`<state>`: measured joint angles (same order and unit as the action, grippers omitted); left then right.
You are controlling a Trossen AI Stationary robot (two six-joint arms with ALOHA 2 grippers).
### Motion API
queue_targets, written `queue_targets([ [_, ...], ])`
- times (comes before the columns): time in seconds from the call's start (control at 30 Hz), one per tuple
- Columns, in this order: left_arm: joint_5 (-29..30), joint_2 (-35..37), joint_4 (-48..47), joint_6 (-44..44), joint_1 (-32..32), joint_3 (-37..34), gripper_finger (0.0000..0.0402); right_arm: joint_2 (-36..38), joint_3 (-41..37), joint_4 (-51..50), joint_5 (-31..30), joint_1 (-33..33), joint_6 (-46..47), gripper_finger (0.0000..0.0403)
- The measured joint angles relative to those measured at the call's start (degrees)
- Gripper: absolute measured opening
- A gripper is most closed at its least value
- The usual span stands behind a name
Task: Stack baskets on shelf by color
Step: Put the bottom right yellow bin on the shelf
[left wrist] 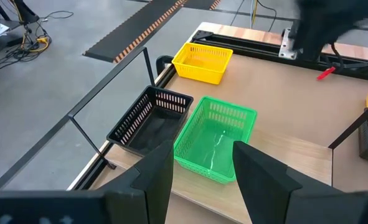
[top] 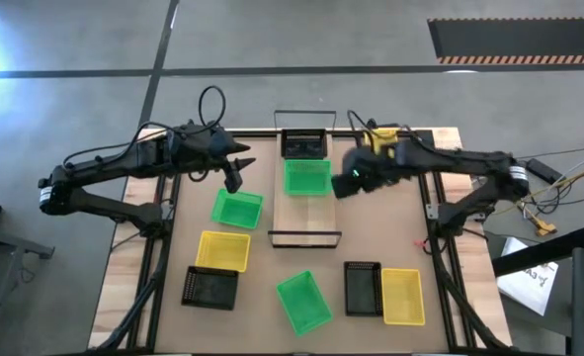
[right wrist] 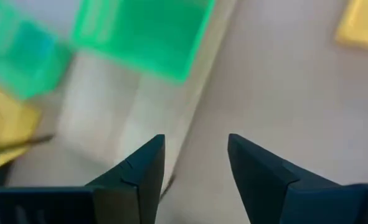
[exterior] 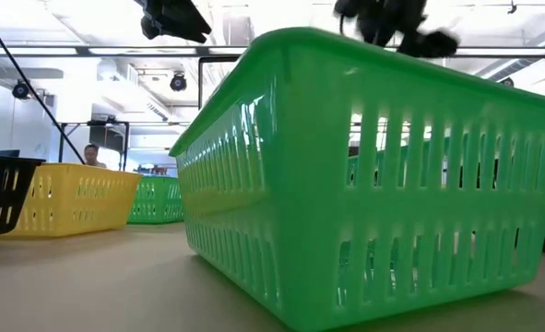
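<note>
- nearest the front edge of the worktop [top: 272,307], loose baskets wait: a green basket [top: 303,302], black and yellow ones either side.
- mid-worktop, the left gripper [top: 234,181] hovers by another green one, fingers parted, empty.
- farthest, on the shelf [top: 306,220], a green shelf basket [top: 307,177] sits beside a black (colours kept apart); the right gripper [top: 348,183] is just beside it, fingers spread, holding nothing.

Right wrist view was motion-blurred, the green basket [right wrist: 143,34] smeared; low view's near green basket [exterior: 364,175] hid the shelf and cropped both arms.
</note>
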<state>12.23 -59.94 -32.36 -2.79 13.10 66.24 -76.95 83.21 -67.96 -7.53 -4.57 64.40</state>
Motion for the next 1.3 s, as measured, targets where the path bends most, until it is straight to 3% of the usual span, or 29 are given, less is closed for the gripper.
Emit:
queue_targets([
  [0.2, 0.0, 0.0, 0.07, 0.01, 0.0, 0.0, 0.0151, 2.35, -1.06, 0.06, 0.0, 16.37, 3.26, 0.0157],
  [0.4, -0.02, 0.0, 0.09, 0.04, 0.0, 0.0, 0.0151, -2.6, -1.15, 0.67, 0.34, 30.58, -0.82, 0.0149],
  [0.5, -0.36, 0.0, -0.04, 0.02, 0.0, 0.0, 0.0151, -5.31, -1.22, 2.37, 1.71, 33.35, 2.55, 0.0153],
  [0.7, -0.68, -0.15, 0.02, 0.02, 0.0, 0.0, 0.0151, -10.35, -1.22, 16.99, 7.73, 37.7, -0.35, 0.0195],
  [0.83, -0.71, -0.68, 0.01, 0.01, -0.04, 0.0, 0.0151, -13.79, -0.74, 24.12, 7.62, 39.16, -2.89, 0.0228],
  [1.03, -4.22, -0.71, -0.2, -5.45, -0.02, 0.04, 0.0151, -17.83, -0.32, 24.86, 7.04, 41.44, 8.33, 0.0254],
  [1.3, -4.94, 0.88, -3.56, -14.71, -0.75, 0.15, 0.0151, -20.22, -0.15, 28.19, 0.69, 47.72, 19.56, 0.0247],
])
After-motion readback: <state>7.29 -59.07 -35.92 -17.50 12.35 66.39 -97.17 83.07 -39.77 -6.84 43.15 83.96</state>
